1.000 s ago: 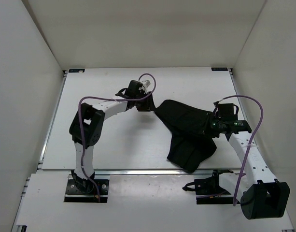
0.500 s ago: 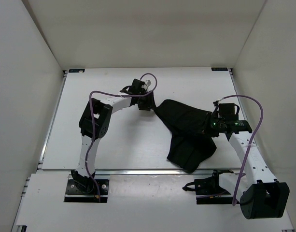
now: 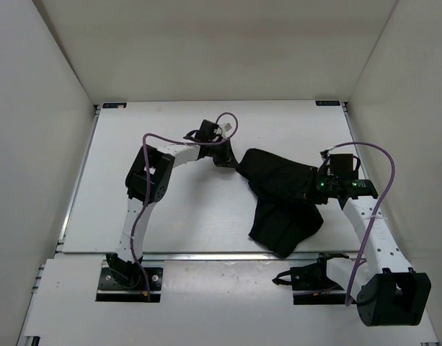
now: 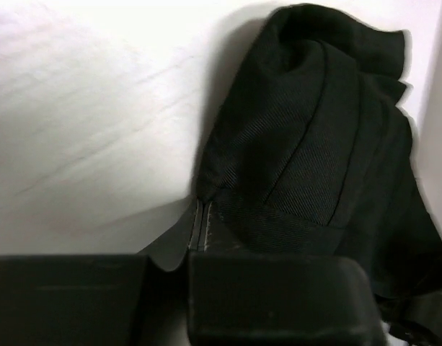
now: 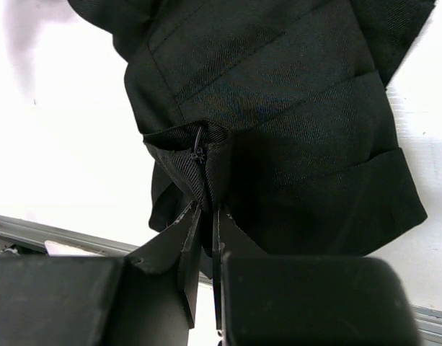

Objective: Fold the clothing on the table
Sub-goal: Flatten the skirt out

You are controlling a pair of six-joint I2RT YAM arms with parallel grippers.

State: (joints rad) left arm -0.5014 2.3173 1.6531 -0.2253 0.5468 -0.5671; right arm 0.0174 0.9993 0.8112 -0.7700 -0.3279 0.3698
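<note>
The clothing (image 3: 282, 202) is a limp black garment lying crumpled on the right half of the white table (image 3: 170, 209), with a lobe hanging toward the front edge. My left gripper (image 3: 232, 160) is at the garment's far left corner. In the left wrist view it (image 4: 200, 220) is shut on a stitched edge of the clothing (image 4: 314, 144). My right gripper (image 3: 316, 189) sits at the garment's right side. In the right wrist view it (image 5: 208, 210) is shut on a bunched fold of the clothing (image 5: 278, 108) beside a zipper.
White walls (image 3: 40, 108) close in the table on three sides. A metal rail (image 3: 206, 255) runs along the front edge, with black brackets (image 3: 113, 105) at the far corners. Purple cables (image 3: 383, 166) loop over both arms. Bare tabletop (image 4: 84, 130) lies left of the garment.
The left arm has shifted slightly to the right, its gripper still at the garment's far left corner. The right arm has barely moved.
</note>
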